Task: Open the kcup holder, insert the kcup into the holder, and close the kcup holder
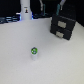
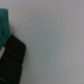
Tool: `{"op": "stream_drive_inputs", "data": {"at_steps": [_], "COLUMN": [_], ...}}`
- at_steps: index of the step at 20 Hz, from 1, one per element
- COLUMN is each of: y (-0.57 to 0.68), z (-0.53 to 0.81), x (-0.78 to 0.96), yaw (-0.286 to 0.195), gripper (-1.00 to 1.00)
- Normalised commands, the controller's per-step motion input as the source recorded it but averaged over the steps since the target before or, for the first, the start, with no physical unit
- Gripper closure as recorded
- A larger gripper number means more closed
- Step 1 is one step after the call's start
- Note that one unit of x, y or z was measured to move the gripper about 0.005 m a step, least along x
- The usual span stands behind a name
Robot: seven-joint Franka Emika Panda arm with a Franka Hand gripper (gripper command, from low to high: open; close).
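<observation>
A little white kcup [image 1: 34,52] with a green top stands on the white bench [image 1: 15,45] — near the middle. Far off to the exterior view's right sits the black kcup holder [image 1: 64,27], shut. The end effector — I cannot tell if it is spread.

Pale white tabletop [image 1: 20,57], evenly lit, dark cluttered background [image 1: 10,10] behind
</observation>
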Motion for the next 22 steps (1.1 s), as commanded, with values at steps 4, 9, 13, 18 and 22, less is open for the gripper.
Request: {"op": "stream_drive_inputs", "data": {"at_steps": [4,9,13,18,22], "y": [0.7,0.69,0.65,0.6,0.51], "z": [-0.01,-0.06,-0.14,-0.24,-0.35], "x": [-0.29,-0.25,-0.21,-0.18,-0.12], "yaw": [-0.168,-0.173,-0.181,-0.163,-0.146], "gripper": [-1.0,-1.0,-1.0,-1.0,-1.0]}}
